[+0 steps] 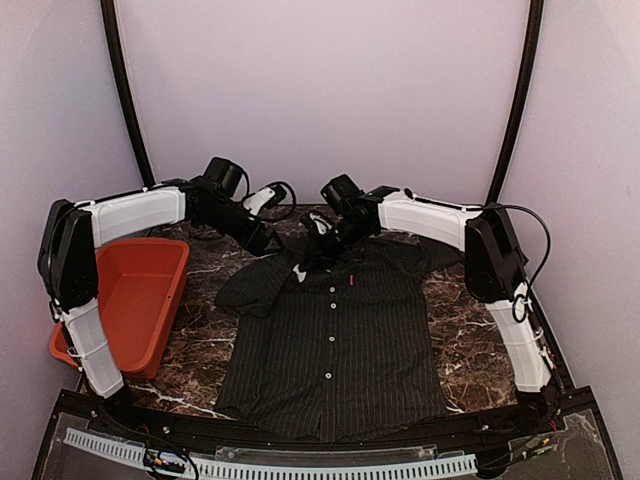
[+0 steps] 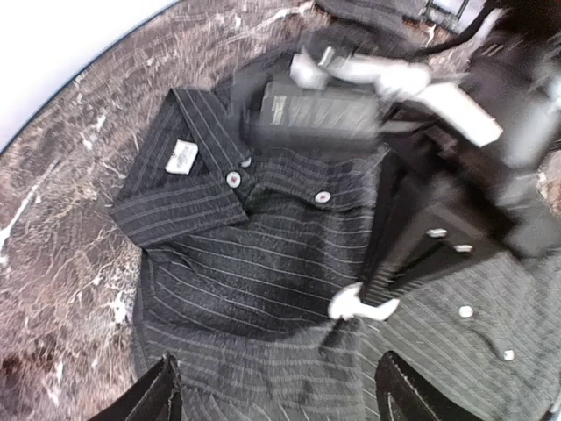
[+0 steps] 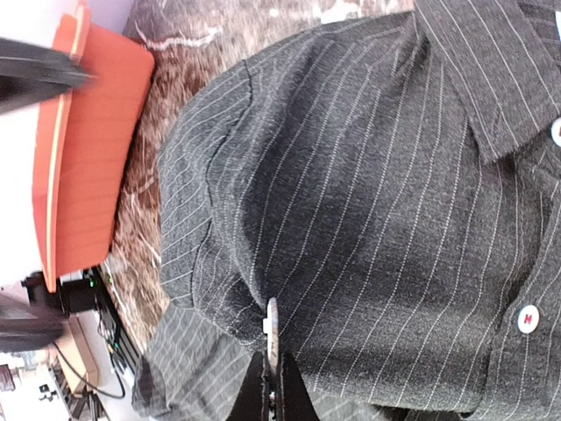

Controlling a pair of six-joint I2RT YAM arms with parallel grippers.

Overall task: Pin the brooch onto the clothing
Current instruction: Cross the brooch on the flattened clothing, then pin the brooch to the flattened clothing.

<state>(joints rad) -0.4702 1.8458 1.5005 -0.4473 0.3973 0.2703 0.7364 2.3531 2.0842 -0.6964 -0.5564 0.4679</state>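
Closed black right gripper (image 3: 272,386) pinches a small silvery brooch (image 3: 272,323) against the dark pinstriped collared shirt (image 3: 368,219), spread flat on brown marble tabletop (image 1: 195,330). Left gripper (image 2: 276,390) hovers above the collar, jaws wide, holding nothing.

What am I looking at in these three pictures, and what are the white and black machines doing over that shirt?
They are two robot arms bolted at the table's near edge. The overhead picture shows both; the other two come from cameras on their wrists. On the marble table lies a dark pinstriped shirt, beside an orange bin. The right gripper has its fingers shut on a small pale metal piece, probably the brooch, against the fabric. The left gripper hovers open above the shirt, holding nothing.
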